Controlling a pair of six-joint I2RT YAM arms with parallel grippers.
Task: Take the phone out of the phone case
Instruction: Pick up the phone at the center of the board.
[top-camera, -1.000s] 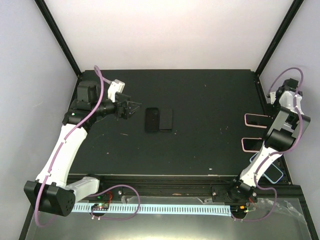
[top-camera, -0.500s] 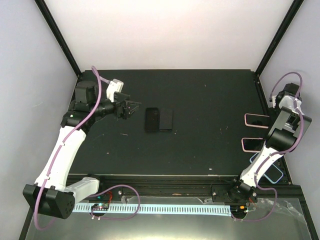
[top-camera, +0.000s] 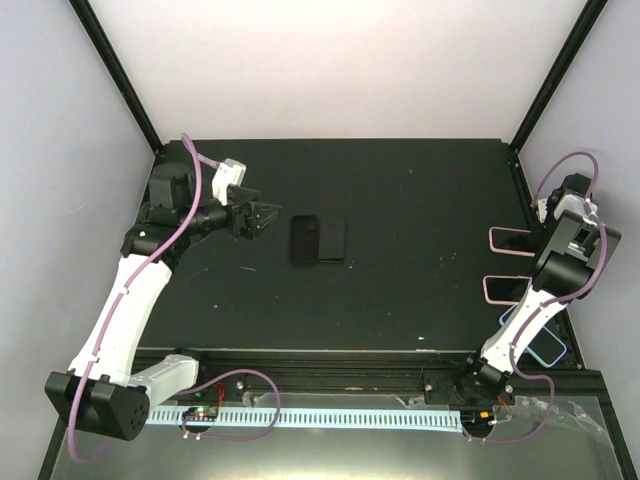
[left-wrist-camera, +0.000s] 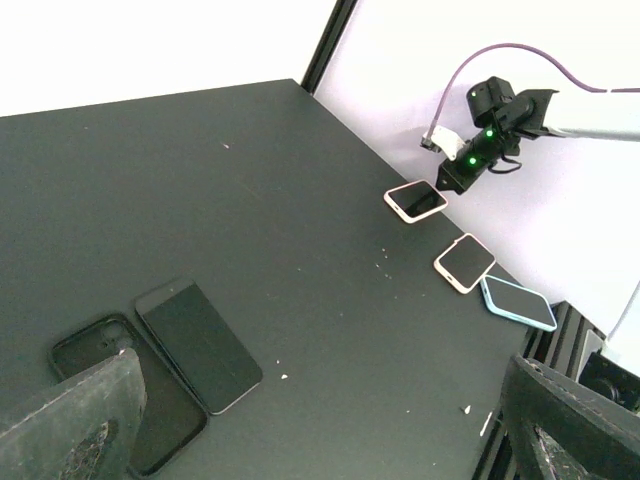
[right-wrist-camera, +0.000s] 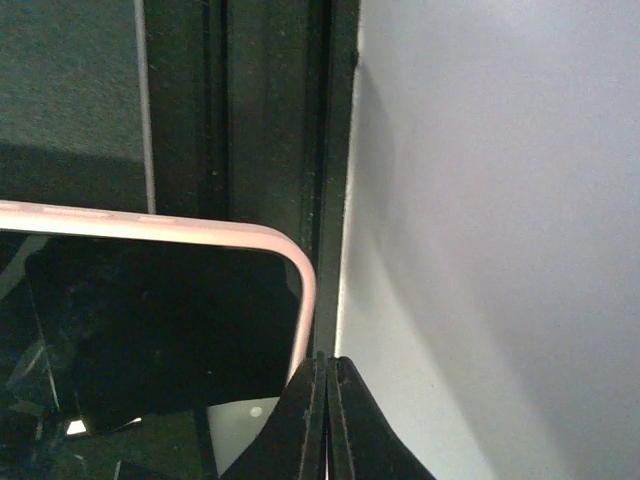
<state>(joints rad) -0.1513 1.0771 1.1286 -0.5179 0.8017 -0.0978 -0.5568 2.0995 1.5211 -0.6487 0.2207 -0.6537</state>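
Top view looks down from above and behind the arms (top-camera: 128, 295) over the whole worktop (top-camera: 420, 190); left wrist view looks low across it, sharing the phone (top-camera: 333, 240) and case (top-camera: 305, 240); right wrist view sits very close to a pink phone (right-wrist-camera: 150, 320) by the wall (right-wrist-camera: 500, 200).

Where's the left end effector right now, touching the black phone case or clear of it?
Apart. The top view shows a strip of bare table between the open left end effector and the black phone case.

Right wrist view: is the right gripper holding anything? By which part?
Nothing is held. The right gripper is shut with its fingers pressed together, empty, next to the rounded corner of the pink phone case.
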